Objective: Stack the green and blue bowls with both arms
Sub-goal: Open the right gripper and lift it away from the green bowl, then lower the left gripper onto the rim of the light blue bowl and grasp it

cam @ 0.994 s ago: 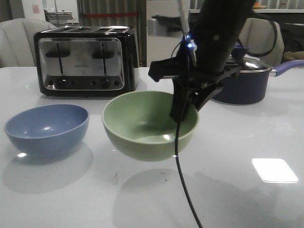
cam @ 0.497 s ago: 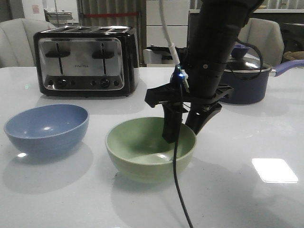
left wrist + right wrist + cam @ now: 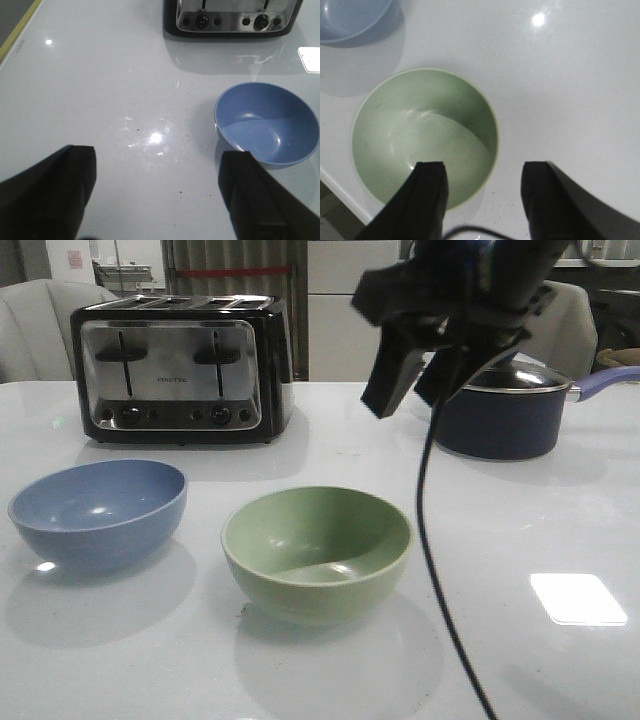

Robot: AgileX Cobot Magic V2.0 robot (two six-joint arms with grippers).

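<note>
Front view: green bowl (image 3: 317,553) apparently below right tool (image 3: 412,365).

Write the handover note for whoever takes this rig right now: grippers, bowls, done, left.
Right gripper: open, empty, raised above and behind the green bowl.
Left gripper: open, empty, over bare table beside the blue bowl; not visible in the front view.
Green bowl: upright on the table, near the front centre.
Blue bowl: upright on the table to its left, apart from it.
Done: both bowls stand free on the table, neither held.
Left: lift one bowl and nest it in the other; nothing is stacked yet.
</note>
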